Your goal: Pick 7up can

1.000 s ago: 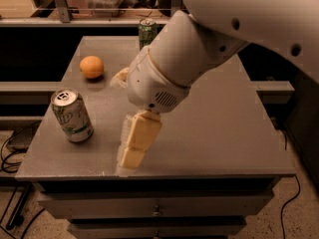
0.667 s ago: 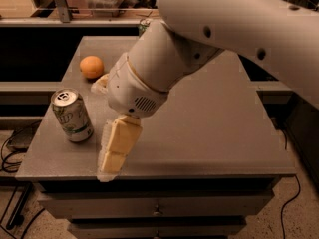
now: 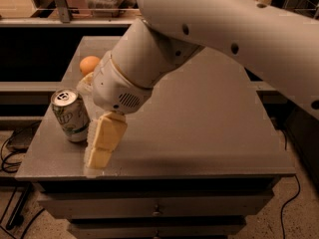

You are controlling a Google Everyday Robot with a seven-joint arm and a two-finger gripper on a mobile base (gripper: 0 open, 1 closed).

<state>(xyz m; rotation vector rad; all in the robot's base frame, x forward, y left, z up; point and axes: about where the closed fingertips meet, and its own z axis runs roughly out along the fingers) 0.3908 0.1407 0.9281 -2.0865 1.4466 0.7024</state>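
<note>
The 7up can point(image 3: 70, 115) is pale silver with light green markings and a silver top. It stands upright near the front left corner of the grey table point(image 3: 199, 128). My gripper point(image 3: 102, 143) hangs from the large white arm just to the right of the can, its pale yellowish fingers point(image 3: 106, 139) pointing down at the tabletop. The gripper is close beside the can, apart from it and not around it.
An orange point(image 3: 89, 64) lies on the table behind the can, partly hidden by the arm. The table's front edge is just below the gripper, with drawers under it. Cables lie on the floor at the left. A shelf with clutter runs along the back.
The arm and gripper have swung left and slightly down, from the table's middle front to right beside the can. A darker green can at the back is now hidden by the arm.
</note>
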